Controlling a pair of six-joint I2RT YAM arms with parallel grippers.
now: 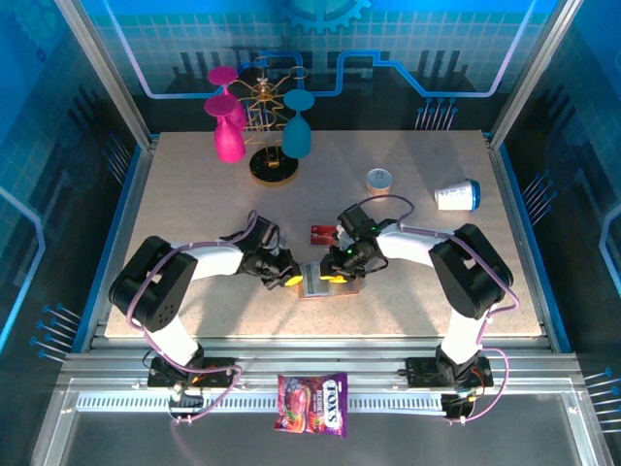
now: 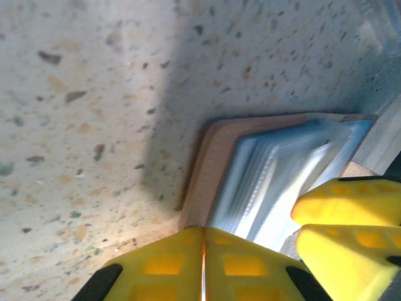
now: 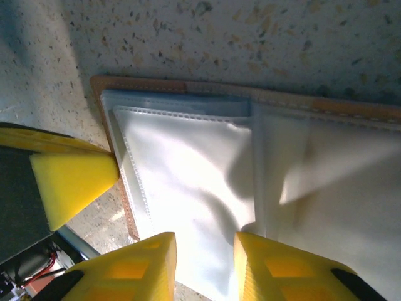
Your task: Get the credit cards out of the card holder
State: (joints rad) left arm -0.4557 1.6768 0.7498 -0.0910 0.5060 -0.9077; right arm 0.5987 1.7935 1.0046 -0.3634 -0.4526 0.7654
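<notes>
Top view. The holder (image 1: 318, 287) lies open on the table (image 1: 194, 194), near the front edge and between the two grippers. The left gripper (image 1: 291, 279) sits at its left edge and the right gripper (image 1: 335, 275) is over its right part. The cards (image 1: 323, 233), red with dark bands, lie on the table just beyond the holder, apart from it. A glass rack (image 1: 267, 146) with pink and teal glasses stands at the back. Two cups (image 1: 378, 179) are at the back right, and a candy bag (image 1: 312, 403) lies on the rail in front.

Left wrist view. The left gripper (image 2: 203, 241) has its fingers pressed together with no gap, its tips at the near edge of the holder (image 2: 276, 169). Whether they pinch the edge cannot be told. The tan cover and pale blue pockets face up. The right gripper's fingers (image 2: 351, 204) stand over the pockets' right side.

Right wrist view. The right gripper (image 3: 205, 251) has its jaws partly apart and low over the clear pocket of the holder (image 3: 207, 163). Whether they have hold of the sleeve cannot be told. One finger (image 3: 72, 179) of the left gripper touches the holder's left edge.
</notes>
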